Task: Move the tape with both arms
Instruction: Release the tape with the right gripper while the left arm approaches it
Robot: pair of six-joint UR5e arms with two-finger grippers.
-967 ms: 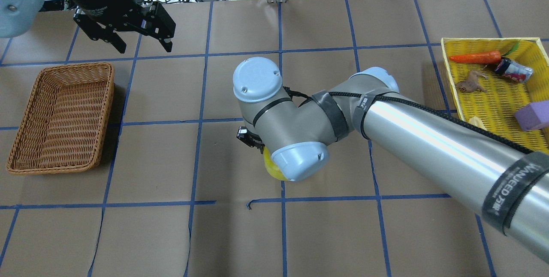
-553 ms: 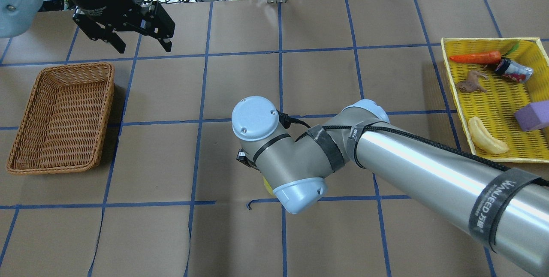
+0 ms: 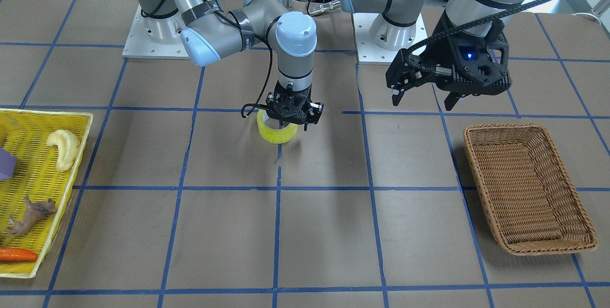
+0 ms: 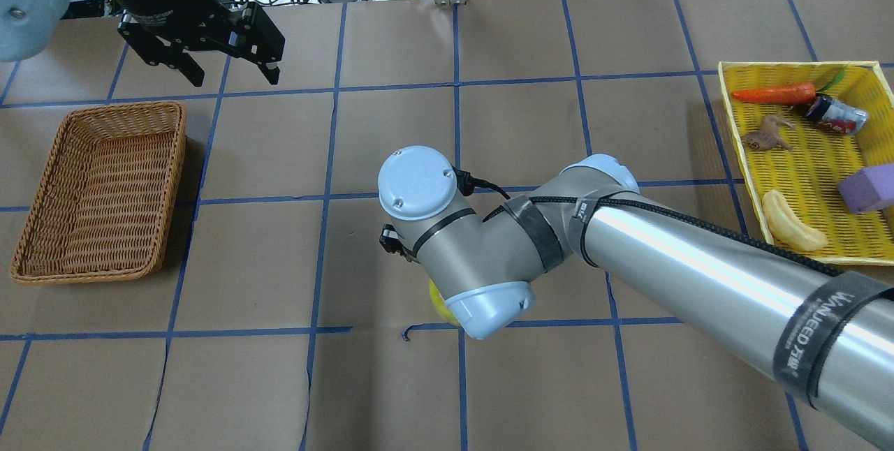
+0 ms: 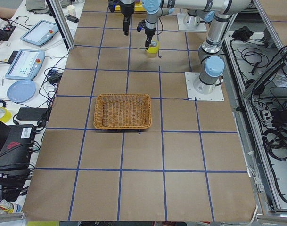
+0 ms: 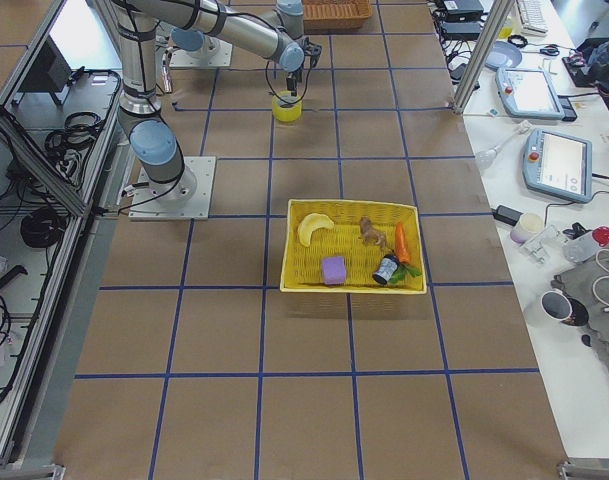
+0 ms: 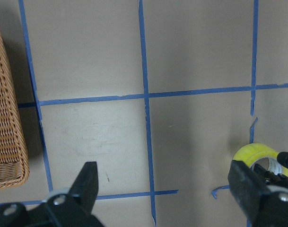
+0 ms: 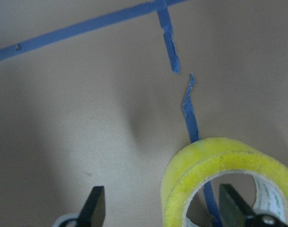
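Tape (image 3: 276, 134) is lying flat at table centre, on a blue grid line. Right gripper (image 8: 161, 208) is hanging over it spread wide, not pinching: one finger over the core, the other outside at 9 o'clock. Left gripper (image 3: 422, 104) is hovering wide and empty near the basket (image 3: 495, 127). Roll looks light, rigid and slick, so I'm suggesting a pinch through the wall, core to outer face.

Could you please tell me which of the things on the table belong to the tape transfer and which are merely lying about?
Part of the job:
tape
right claw, open at the roll
left claw, open, above the table near the basket
wicker basket, probably the drop-off

Lying about:
yellow tray
banana toy
carrot
purple block
animal figure
small bottle
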